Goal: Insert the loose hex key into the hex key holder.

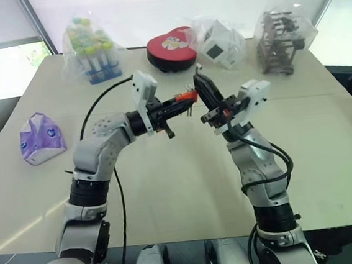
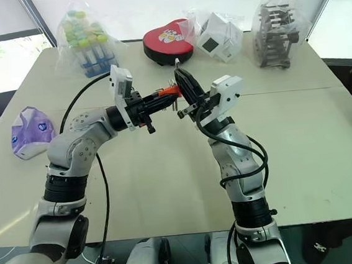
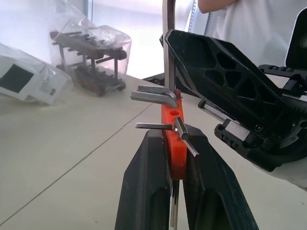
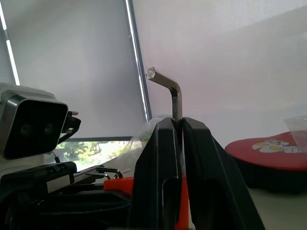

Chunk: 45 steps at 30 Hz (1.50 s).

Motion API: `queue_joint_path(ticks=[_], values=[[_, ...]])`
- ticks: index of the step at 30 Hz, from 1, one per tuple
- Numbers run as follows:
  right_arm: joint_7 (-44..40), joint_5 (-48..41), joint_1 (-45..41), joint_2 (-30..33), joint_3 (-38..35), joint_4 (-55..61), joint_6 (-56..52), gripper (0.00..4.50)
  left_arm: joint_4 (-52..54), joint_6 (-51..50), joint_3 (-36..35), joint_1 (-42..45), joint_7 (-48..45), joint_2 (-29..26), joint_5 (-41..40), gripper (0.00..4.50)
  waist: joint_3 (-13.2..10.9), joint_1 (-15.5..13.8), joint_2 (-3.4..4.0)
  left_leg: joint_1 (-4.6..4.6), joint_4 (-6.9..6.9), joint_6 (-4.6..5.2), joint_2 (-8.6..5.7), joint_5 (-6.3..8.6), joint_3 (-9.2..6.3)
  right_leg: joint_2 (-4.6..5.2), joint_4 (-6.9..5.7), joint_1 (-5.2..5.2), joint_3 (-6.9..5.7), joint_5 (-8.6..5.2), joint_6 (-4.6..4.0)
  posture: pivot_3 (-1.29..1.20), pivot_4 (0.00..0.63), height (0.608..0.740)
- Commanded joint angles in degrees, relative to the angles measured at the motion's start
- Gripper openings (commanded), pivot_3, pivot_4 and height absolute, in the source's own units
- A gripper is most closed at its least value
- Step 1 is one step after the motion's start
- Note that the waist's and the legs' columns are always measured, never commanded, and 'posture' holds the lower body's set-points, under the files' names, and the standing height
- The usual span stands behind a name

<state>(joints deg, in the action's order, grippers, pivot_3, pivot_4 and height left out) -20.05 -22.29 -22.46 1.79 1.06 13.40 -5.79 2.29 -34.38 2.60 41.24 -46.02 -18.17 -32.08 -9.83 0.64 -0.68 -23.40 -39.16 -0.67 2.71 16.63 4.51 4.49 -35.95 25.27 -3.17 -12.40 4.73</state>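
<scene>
The left gripper (image 1: 172, 105) and the right gripper (image 1: 205, 95) meet in mid-air above the beige table (image 1: 169, 189), tips almost touching. The left gripper's two black fingers (image 3: 144, 191) are clamped on the hex key holder (image 3: 173, 139), the orange block held upright between them with several bent keys sticking out of it. The right gripper comes in from the other side; in the right wrist view its fingers (image 4: 158, 182) sit pressed around the straight shaft of the loose hex key (image 4: 173, 91), whose bent end rises above the fingertips. In the left wrist view that shaft stands straight above the top of the holder, right against it; whether it has entered a hole cannot be told.

Beyond the two grippers, at the far side of the table, lie a red heart-shaped box (image 1: 171, 50), a bag of coloured tubes (image 1: 91, 49), a bagged white box (image 1: 220, 40) and a bagged dark rack (image 1: 279, 38). Out past the left arm's elbow sits a purple pouch (image 1: 39, 139).
</scene>
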Motion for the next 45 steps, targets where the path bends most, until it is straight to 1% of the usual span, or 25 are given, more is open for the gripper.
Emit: queue_joint_path(ticks=[1,3,5,7,9,12,14,17,21,23,27,31,36,38,39,41,43,44,45], values=[[0.05,-0.99,0.91,1.03,-0.82,3.55,-0.80,2.00,1.01,1.53,-0.66,1.76,-0.47,-0.13,0.16,0.00,0.00,-0.01,0.00,0.00,0.00,0.00,0.00,0.00,0.00,0.00,0.00,0.00,0.00,0.00,0.00,0.00,0.150,0.740],[-0.35,-1.93,3.05,2.32,-1.24,6.10,-1.94,3.06,1.03,1.51,-0.74,1.74,-0.48,-0.10,0.28,0.00,0.00,-0.05,0.00,0.00,0.00,0.00,0.00,0.00,0.00,0.00,0.00,0.00,0.00,0.00,0.00,0.00,0.150,0.740],[-1.17,-4.96,9.03,5.70,-2.62,12.11,-5.94,3.06,1.04,1.20,-0.96,1.67,-0.16,0.08,0.15,0.00,0.00,-0.16,0.00,0.00,0.00,0.00,0.00,0.00,-0.01,0.00,0.00,0.00,0.00,0.00,0.00,0.00,0.150,0.740],[-3.07,-9.60,17.60,9.98,-4.88,19.19,-9.70,3.06,1.02,0.39,-1.21,1.36,0.04,0.34,-0.41,0.00,0.00,-0.76,0.00,-0.02,0.01,0.00,0.00,0.00,-0.03,0.01,0.05,-0.02,-0.01,-0.01,0.01,0.00,0.150,0.740],[-3.20,-12.88,24.51,12.77,-7.38,23.46,-11.62,3.06,0.71,-0.09,-1.16,0.92,-0.10,0.72,-0.84,0.00,-0.01,-1.09,-0.02,-0.02,0.01,0.05,-0.01,0.03,-0.01,0.02,0.18,-0.09,0.00,-0.02,0.03,0.00,0.150,0.740],[-3.58,-14.23,33.58,15.65,-11.65,26.46,-11.94,3.06,-0.95,-2.06,-1.06,0.20,0.33,3.25,-2.49,0.00,0.01,-1.21,-0.02,0.05,-0.02,0.06,-0.02,0.04,0.02,0.02,0.22,-0.17,0.02,-0.02,0.02,0.00,0.150,0.740],[-3.24,-14.03,36.36,16.38,-13.95,26.67,-11.23,3.06,-2.36,-3.88,-0.54,-0.82,1.11,6.03,-3.63,0.00,0.02,-1.20,-0.02,0.12,-0.03,0.06,-0.01,0.04,-0.01,0.00,0.29,-0.28,0.02,-0.06,-0.05,0.00,0.150,0.740],[-2.35,-13.62,37.17,16.54,-16.03,26.30,-10.50,3.06,-4.71,-6.20,1.18,-2.72,2.22,9.92,-3.60,0.00,0.02,-1.20,-0.01,0.20,-0.03,0.07,-0.01,0.04,-0.05,-0.05,0.39,-0.40,0.02,-0.12,-0.16,0.00,0.150,0.740],[-1.11,-12.44,36.80,15.95,-16.53,26.04,-9.64,3.06,-7.31,-9.41,1.61,-4.81,4.84,14.29,-3.86,0.00,0.02,-1.29,-0.02,0.13,-0.02,0.09,-0.01,0.05,-0.10,-0.08,0.45,-0.38,0.01,-0.10,-0.11,0.00,0.150,0.740],[-0.52,-11.82,37.00,15.54,-15.98,26.24,-9.20,3.06,-9.39,-10.79,0.79,-5.61,7.58,16.51,-3.57,0.00,0.02,-1.35,-0.02,0.12,-0.02,0.10,-0.01,0.06,-0.10,-0.08,0.48,-0.39,0.01,-0.05,-0.01,0.00,0.150,0.740],[0.47,-10.72,37.73,14.68,-14.77,26.74,-8.57,3.06,-13.39,-13.98,-2.94,-6.22,12.95,20.18,-5.18,0.00,0.03,-1.36,-0.02,0.12,-0.03,0.10,-0.02,0.06,-0.11,-0.07,0.51,-0.40,0.01,-0.10,-0.11,0.00,0.150,0.740],[0.99,-9.62,37.86,14.29,-13.61,26.77,-8.30,3.06,-17.63,-18.46,-6.48,-6.93,16.94,22.24,-6.60,0.00,0.03,-1.29,-0.02,0.13,-0.02,0.12,-0.01,0.07,-0.11,-0.07,0.51,-0.39,0.01,-0.12,-0.14,0.00,0.150,0.740],[1.10,-8.91,37.32,14.47,-13.03,26.45,-8.30,3.06,-19.73,-22.24,-7.60,-8.18,19.11,22.37,-6.48,0.00,0.08,-1.33,-0.05,0.13,-0.03,0.12,-0.01,0.07,-0.11,-0.07,0.53,-0.41,0.01,-0.12,-0.15,0.00,0.150,0.740],[1.09,-8.80,37.12,14.57,-12.89,26.31,-8.31,3.10,-19.47,-22.58,-7.12,-8.62,18.81,21.82,-6.07,0.90,0.11,-1.33,-0.05,0.14,-0.03,0.13,-0.01,0.08,-0.11,-0.07,0.54,-0.43,0.01,-0.12,-0.15,0.00,0.150,0.740],[0.93,-8.69,36.92,14.76,-12.71,26.20,-8.40,3.10,-18.91,-22.94,-6.57,-8.89,18.37,20.98,-5.70,1.13,0.11,-1.31,-0.05,0.14,-0.02,0.13,-0.02,0.08,-0.11,-0.07,0.54,-0.43,0.01,-0.13,-0.15,0.00,0.150,0.740],[0.67,-8.68,36.59,14.94,-12.53,25.94,-8.57,3.10,-17.44,-22.94,-5.54,-9.37,17.53,19.22,-4.94,2.06,0.11,-1.23,-0.05,0.14,-0.02,0.14,-0.01,0.08,-0.11,-0.07,0.54,-0.42,0.01,-0.13,-0.16,0.00,0.150,0.740],[0.24,-8.59,36.44,15.25,-12.48,25.61,-8.62,3.10,-16.21,-22.34,-4.65,-9.65,16.72,17.77,-4.29,3.09,0.14,-1.24,-0.05,0.16,-0.02,0.14,-0.01,0.08,-0.12,-0.07,0.54,-0.43,0.00,-0.13,-0.16,0.00,0.150,0.740],[-0.03,-8.51,36.34,15.49,-12.51,25.43,-8.69,3.10,-14.97,-20.56,-2.82,-9.96,15.47,16.40,-2.85,3.64,0.16,-1.23,-0.05,0.18,-0.02,0.14,-0.01,0.08,-0.11,-0.07,0.54,-0.45,0.01,-0.13,-0.17,0.00,0.150,0.740],[-0.34,-8.53,36.27,15.77,-12.66,25.30,-8.77,3.10,-13.24,-18.31,-0.69,-10.41,13.89,14.95,-1.30,4.01,0.17,-1.19,-0.06,0.23,-0.02,0.14,-0.01,0.08,-0.11,-0.07,0.54,-0.49,0.01,-0.13,-0.18,0.00,0.150,0.740]])
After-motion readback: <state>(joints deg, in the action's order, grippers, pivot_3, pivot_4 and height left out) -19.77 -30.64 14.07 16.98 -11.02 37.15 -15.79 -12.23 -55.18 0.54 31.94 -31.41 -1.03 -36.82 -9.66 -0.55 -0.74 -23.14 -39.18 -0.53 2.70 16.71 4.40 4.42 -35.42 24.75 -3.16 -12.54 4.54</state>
